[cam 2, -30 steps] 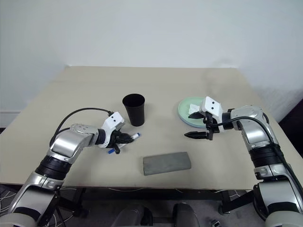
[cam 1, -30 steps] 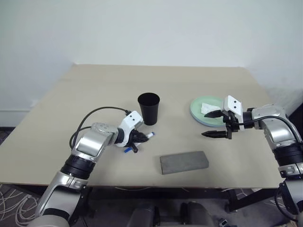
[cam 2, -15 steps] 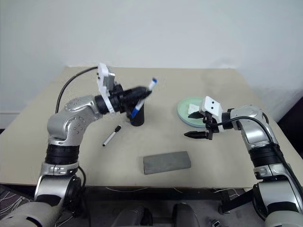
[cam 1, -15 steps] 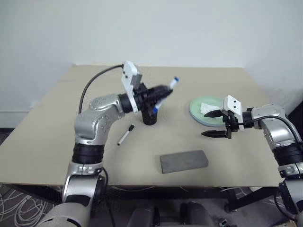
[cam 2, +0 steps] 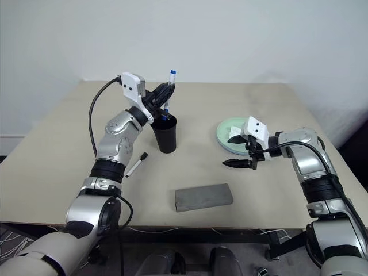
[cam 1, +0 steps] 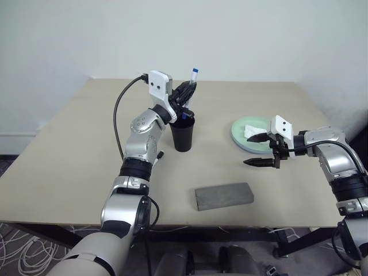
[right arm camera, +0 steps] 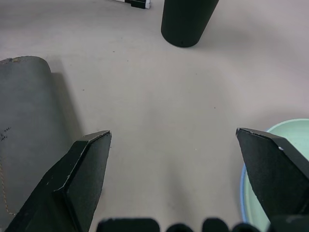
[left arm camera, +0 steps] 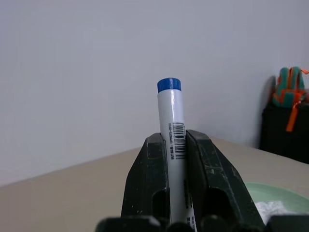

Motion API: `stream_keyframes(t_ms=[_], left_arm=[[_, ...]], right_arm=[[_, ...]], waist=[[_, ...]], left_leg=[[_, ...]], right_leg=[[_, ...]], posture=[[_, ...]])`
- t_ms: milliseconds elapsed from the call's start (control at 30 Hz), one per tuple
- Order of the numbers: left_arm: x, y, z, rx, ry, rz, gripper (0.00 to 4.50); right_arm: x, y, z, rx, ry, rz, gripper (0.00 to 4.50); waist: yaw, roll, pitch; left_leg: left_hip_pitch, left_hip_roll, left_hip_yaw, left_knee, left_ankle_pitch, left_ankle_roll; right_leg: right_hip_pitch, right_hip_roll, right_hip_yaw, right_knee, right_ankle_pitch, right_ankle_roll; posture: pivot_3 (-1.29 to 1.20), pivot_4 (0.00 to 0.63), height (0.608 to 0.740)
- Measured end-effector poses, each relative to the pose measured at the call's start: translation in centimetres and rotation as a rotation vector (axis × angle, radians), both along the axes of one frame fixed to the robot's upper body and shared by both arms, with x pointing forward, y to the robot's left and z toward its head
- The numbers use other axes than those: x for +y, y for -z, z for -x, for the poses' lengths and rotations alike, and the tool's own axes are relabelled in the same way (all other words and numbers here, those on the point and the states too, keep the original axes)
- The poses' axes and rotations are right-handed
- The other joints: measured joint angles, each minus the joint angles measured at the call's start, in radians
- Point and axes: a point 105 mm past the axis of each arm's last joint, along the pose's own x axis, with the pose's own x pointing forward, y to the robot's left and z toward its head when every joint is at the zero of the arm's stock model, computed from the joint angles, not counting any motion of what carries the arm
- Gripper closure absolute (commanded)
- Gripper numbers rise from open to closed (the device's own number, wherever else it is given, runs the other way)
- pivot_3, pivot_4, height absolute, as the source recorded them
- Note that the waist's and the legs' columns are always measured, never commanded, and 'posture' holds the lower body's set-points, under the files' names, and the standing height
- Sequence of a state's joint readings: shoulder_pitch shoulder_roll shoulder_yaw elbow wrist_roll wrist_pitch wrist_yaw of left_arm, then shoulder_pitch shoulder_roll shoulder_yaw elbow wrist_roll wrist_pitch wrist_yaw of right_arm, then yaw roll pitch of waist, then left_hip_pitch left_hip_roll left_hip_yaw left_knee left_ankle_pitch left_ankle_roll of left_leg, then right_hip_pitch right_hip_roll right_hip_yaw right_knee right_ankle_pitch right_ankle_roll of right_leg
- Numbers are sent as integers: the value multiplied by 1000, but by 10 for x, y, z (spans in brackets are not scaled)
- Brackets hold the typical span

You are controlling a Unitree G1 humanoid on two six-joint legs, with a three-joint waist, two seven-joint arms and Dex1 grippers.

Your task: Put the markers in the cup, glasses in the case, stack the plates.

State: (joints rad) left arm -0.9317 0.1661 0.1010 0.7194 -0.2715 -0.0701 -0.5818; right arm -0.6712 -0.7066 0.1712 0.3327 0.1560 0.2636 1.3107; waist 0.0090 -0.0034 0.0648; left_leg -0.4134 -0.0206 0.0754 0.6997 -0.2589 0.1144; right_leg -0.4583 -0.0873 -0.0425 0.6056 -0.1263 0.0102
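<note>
Holding blue-capped marker (left arm camera: 172, 140) above cup (cam 1: 183, 133)

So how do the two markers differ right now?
The blue-capped marker stands nearly upright, clamped in the left gripper above the cup; the black-capped marker lies flat on the table, untouched. Their caps differ: blue versus black. Both have slim white barrels.

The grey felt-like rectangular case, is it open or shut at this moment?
Shut. The grey felt-like rectangular case lies flat as a closed block near the front edge of the beige table, with no lid raised and no inside visible.
</note>
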Motion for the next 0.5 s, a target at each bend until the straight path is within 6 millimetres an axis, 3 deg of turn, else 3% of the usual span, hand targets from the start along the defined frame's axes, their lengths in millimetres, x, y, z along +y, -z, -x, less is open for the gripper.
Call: stream_keyframes(t_ms=[300, 500], left_arm=[[-2, 27, -6, 51, -42, 1, 4357], [-2, 31, -7, 63, -41, -6, 4357]], right_arm=[[3, -2, 2, -7, -4, 0, 0], [3, -2, 2, -5, -3, 0, 0]], waist=[[0, 0, 0], [0, 0, 0]], left_leg=[[0, 0, 0, 0, 0, 0], [-1, 0, 0, 0, 0, 0]], right_leg=[[0, -1, -1, 0, 1, 1], [0, -1, -1, 0, 1, 1]], posture=[[0, 0, 738], [0, 0, 738]])
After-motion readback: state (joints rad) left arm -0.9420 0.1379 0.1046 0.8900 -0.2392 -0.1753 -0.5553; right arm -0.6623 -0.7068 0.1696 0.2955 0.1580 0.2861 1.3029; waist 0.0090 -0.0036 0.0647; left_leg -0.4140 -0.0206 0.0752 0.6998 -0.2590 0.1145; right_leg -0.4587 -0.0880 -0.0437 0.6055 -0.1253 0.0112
